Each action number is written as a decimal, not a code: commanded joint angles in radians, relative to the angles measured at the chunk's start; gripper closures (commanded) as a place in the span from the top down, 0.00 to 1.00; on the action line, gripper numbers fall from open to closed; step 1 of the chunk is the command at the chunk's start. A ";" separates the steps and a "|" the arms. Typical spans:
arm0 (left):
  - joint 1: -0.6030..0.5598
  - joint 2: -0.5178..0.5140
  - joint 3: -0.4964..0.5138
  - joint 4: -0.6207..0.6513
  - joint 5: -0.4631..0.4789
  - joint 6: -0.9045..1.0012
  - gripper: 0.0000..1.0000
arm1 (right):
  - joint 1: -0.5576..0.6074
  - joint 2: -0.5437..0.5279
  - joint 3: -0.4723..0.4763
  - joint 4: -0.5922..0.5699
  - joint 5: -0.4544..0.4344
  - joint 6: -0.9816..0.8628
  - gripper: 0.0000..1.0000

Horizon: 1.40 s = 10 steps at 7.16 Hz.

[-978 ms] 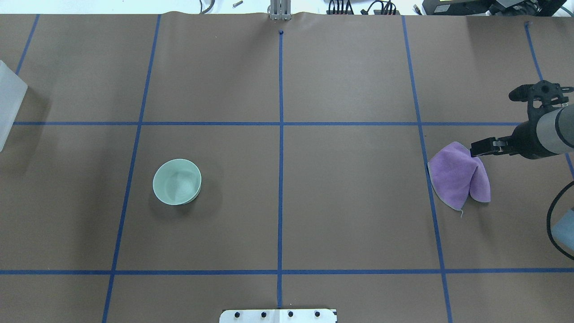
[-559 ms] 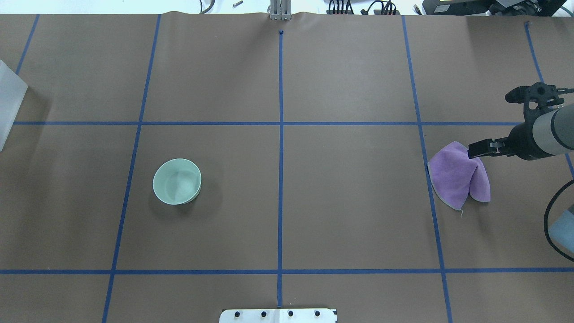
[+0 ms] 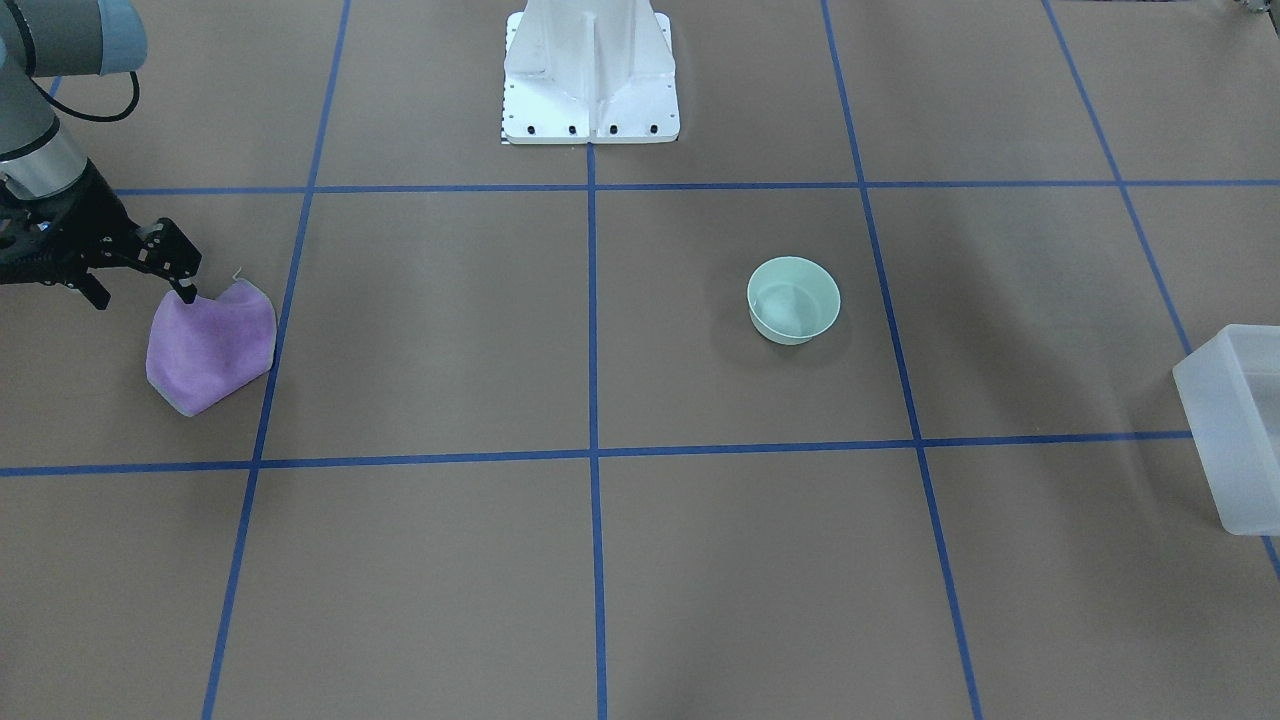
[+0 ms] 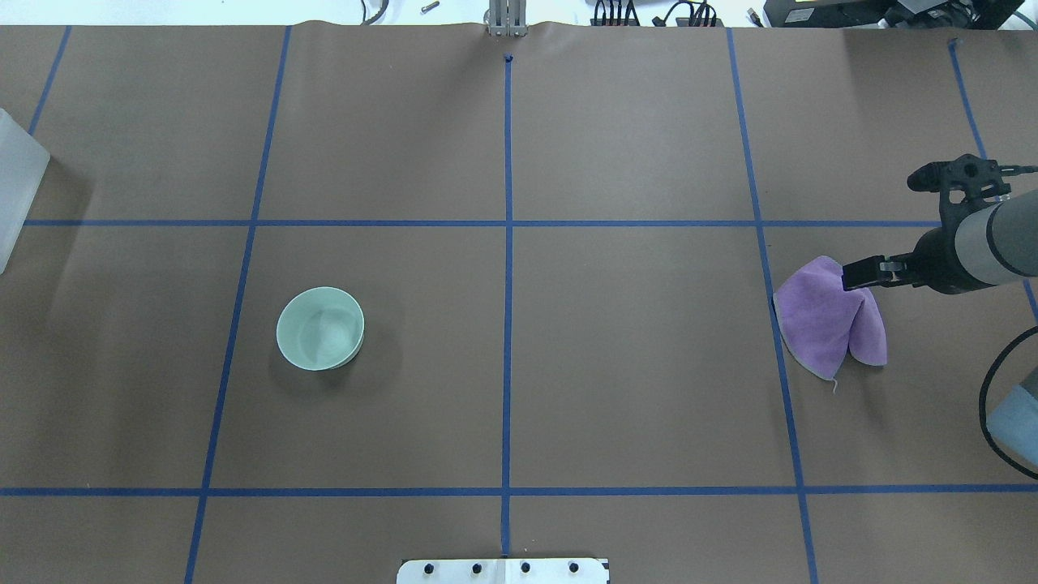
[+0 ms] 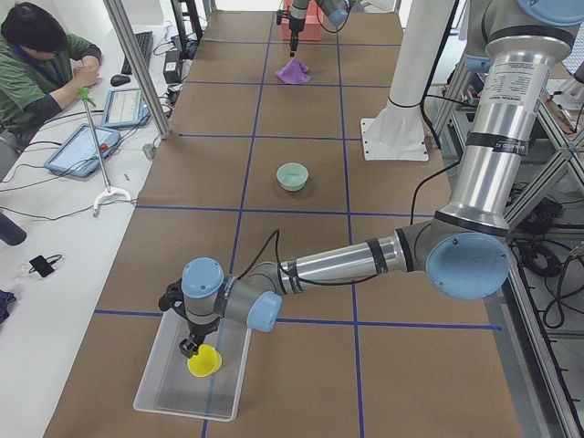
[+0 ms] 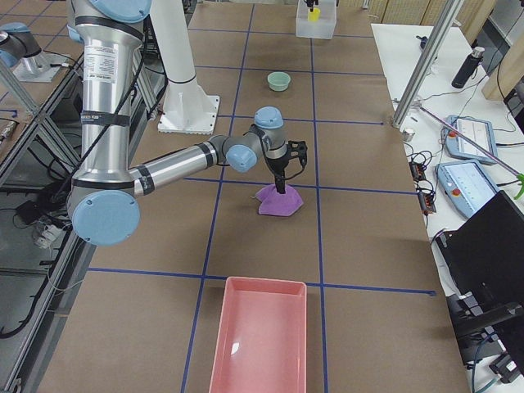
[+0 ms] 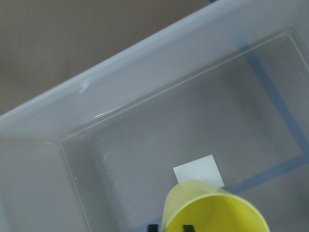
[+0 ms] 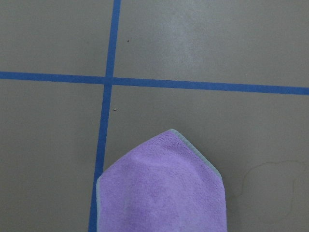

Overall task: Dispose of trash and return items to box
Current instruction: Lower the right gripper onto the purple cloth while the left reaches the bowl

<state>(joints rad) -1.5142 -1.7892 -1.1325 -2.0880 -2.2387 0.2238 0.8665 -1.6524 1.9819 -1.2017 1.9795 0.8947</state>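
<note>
The mint-green bowl (image 3: 793, 300) stands upright and alone on the brown table; it also shows in the overhead view (image 4: 320, 328). The frosted box (image 3: 1235, 430) sits at the table's left end (image 5: 153, 397). My left gripper (image 5: 192, 345) is over the box, opening to release a yellow cup (image 7: 212, 212) inside it. My right gripper (image 3: 142, 292) is open, fingers pointing down just over the near edge of a crumpled purple cloth (image 4: 827, 316), which fills the bottom of the right wrist view (image 8: 159, 188).
The white pedestal base (image 3: 590, 75) stands at the robot's side of the table. A pink tray (image 6: 262, 336) lies at the table's right end. Blue tape lines grid the table. An operator (image 5: 41, 64) sits beside the far side.
My right gripper has drifted slightly left over the purple cloth. The bowl and cloth have not moved.
</note>
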 commanded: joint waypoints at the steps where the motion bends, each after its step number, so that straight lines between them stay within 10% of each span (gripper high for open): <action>1: -0.086 -0.032 -0.477 0.610 -0.107 -0.010 0.99 | -0.027 0.000 -0.003 0.001 -0.022 0.026 1.00; 2: -0.078 -0.018 -0.733 0.852 -0.113 -0.115 0.99 | -0.033 0.000 -0.008 0.001 -0.024 0.038 0.99; 4: 0.125 0.097 -0.984 0.826 -0.111 -0.409 0.99 | -0.041 0.000 -0.011 0.002 -0.025 0.044 0.98; 10: 0.871 0.059 -0.709 0.067 0.310 -1.289 0.99 | -0.049 0.000 -0.025 0.002 -0.025 0.058 0.93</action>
<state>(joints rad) -0.7491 -1.6790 -1.9326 -1.9087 -2.0096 -0.9514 0.8182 -1.6523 1.9606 -1.1996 1.9543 0.9520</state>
